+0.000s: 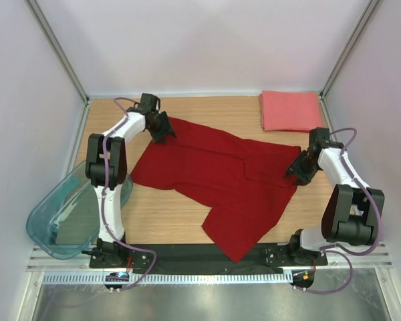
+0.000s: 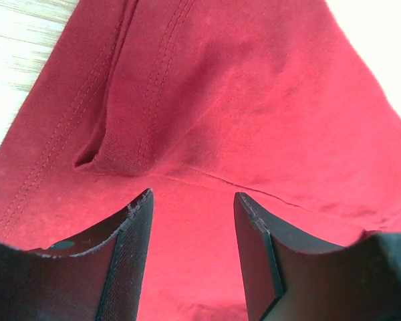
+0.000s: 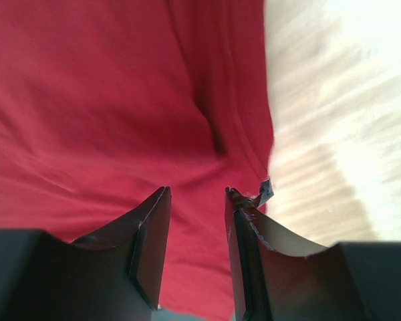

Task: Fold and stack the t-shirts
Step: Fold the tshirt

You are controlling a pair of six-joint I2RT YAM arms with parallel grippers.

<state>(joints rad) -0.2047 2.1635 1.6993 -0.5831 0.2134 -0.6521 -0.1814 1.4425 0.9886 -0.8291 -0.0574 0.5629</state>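
Note:
A dark red t-shirt (image 1: pixel 220 180) lies spread and rumpled across the middle of the wooden table, one part reaching toward the front edge. My left gripper (image 1: pixel 166 131) hovers at its far left corner, near a stitched hem fold (image 2: pixel 113 150). Its jaws are open, and only flat red cloth (image 2: pixel 254 100) shows between the fingers (image 2: pixel 193 196). My right gripper (image 1: pixel 296 172) is at the shirt's right edge and is also open over the cloth (image 3: pixel 197 192), with bare table (image 3: pixel 334 134) just to its right. A salmon-pink t-shirt (image 1: pixel 291 110) sits folded into a rectangle at the back right corner.
A translucent teal plastic bin (image 1: pixel 67 214) rests tilted at the left front, beside the left arm's base. White walls enclose the table on three sides. Bare wood (image 1: pixel 167 217) shows in front of the shirt on the left.

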